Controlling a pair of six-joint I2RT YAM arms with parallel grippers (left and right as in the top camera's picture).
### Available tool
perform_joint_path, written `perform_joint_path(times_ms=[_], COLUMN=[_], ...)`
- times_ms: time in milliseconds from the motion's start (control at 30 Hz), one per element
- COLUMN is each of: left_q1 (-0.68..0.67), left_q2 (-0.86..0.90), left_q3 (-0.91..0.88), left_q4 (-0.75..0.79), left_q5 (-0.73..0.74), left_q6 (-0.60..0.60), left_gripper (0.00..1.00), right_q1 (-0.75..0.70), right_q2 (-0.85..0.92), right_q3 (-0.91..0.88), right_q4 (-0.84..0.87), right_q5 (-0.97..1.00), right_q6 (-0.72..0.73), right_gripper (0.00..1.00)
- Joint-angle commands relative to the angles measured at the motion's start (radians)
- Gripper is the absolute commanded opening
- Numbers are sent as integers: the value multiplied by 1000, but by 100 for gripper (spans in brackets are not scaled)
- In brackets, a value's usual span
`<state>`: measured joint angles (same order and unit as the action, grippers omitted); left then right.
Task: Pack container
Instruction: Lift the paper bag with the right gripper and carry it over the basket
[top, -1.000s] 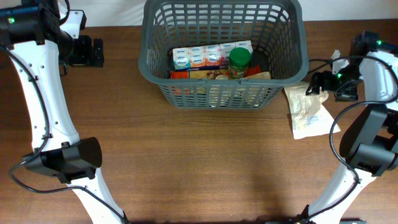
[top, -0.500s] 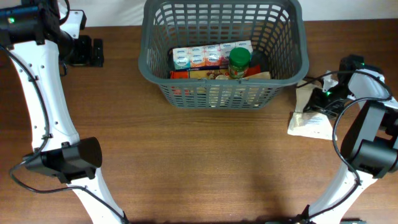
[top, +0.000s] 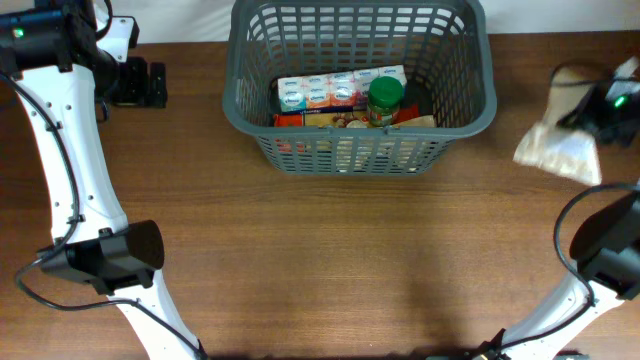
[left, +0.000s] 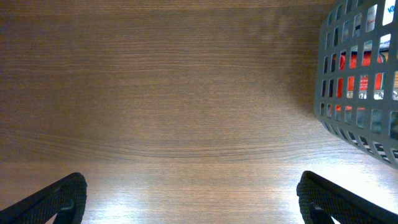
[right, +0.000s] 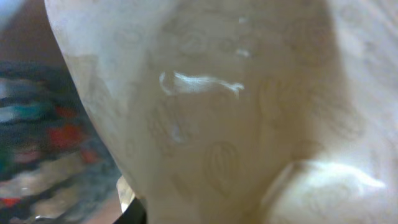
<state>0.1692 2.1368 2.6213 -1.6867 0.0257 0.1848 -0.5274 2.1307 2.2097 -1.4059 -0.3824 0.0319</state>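
Note:
The container (top: 232, 100) is a dark grey lattice basket at the table's back centre. In it are a row of white cartons (top: 335, 88), a green-lidded jar (top: 385, 98) and a red packet (top: 290, 119). My right gripper (top: 602, 104) is at the far right edge, shut on a beige pouch (top: 556, 152) that hangs off the table, to the right of the container. This pouch (right: 236, 112) fills the right wrist view and hides the fingers. Far left of the container, my left gripper (top: 150, 84) stands open over bare wood. The container's corner (left: 360, 74) shows in the left wrist view.
The brown wooden table (top: 330, 260) spreads in front of the container. Both white arm bases stand at the front corners, left (top: 105, 255) and right (top: 600, 250). A cable (top: 515, 98) runs from the right arm toward the container's right side.
My right gripper has shut on the beige pouch and lifted it off the table, moving right and up. The left arm and the container have not moved.

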Motion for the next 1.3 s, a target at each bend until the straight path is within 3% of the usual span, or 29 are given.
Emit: perform_joint_path(times_ms=[0,167,300,467,767,1033,1067,1100,1133,1167,1267], left_q1=[3,3,3,3,3,3,3,3,3,3,3], left_q2=[8,8,8,8,8,8,8,8,8,8,8], left_q3=[-5,-5,-5,-5,-5,-5,-5,-5,-5,-5,-5], left_q4=[-1,0,-1,0,0,-1,-1,0,-1,0,-1], left_q5=[7,7,7,7,7,7,7,7,7,7,7], left_q6=[-13,-13,-13,-13,-13,-13,-13,-13,-13,-13,-13], left_gripper=[99,99,99,99,99,99,99,99,99,99,99], right_q1=[40,231,468,721,904,1006,1009,1010,1010,1007,984], right_q2=[-113,-195,-198,-77,232,379,380,380,380,380,372], right_q3=[289,584,607,605,605,604,601,594,594,595,602], right_q4=[-58,-82,-70,-14,74,51,51,52,50,42,-5], right_q5=[-160,-163,-116,88,99,104,104,107,108,129,238], right_q6=[44,81,24,-6,-5,-5,-5,-5,-5,-5,-5], right_gripper=[17,17,17,17,16,18,27,62,78,85,86])
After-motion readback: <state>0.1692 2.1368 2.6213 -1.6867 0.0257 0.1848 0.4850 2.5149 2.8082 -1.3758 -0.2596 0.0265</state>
